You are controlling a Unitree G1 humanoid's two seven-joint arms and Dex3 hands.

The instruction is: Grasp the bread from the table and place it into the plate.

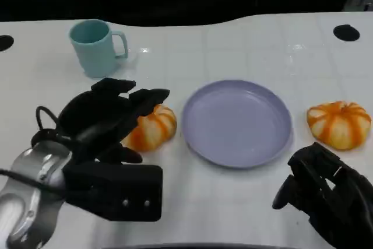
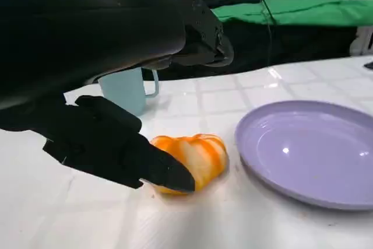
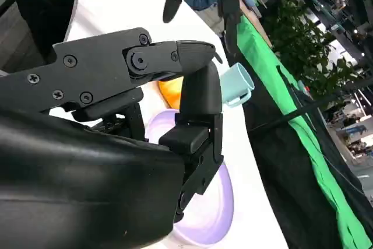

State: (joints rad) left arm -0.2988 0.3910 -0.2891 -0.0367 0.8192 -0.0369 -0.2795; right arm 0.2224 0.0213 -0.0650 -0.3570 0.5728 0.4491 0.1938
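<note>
The left hand (image 1: 116,118) was spread over the bread (image 1: 150,127), hiding its near side; it was not gripped. That bread lay just left of the plate (image 1: 236,123). The right hand (image 1: 326,193), curled and holding nothing, was cut off by the frame edge.

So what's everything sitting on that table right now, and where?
bread: two, orange with pale stripes; left bread beside the plate's left edge under the left hand's fingers, right bread right of the plate
plate: one, lilac, centre, nothing on it
mug: one, pale teal, far left
table: one, white
left hand: black, fingers spread over the left bread, not closed on it
right hand: black, near right corner, holding nothing
</note>
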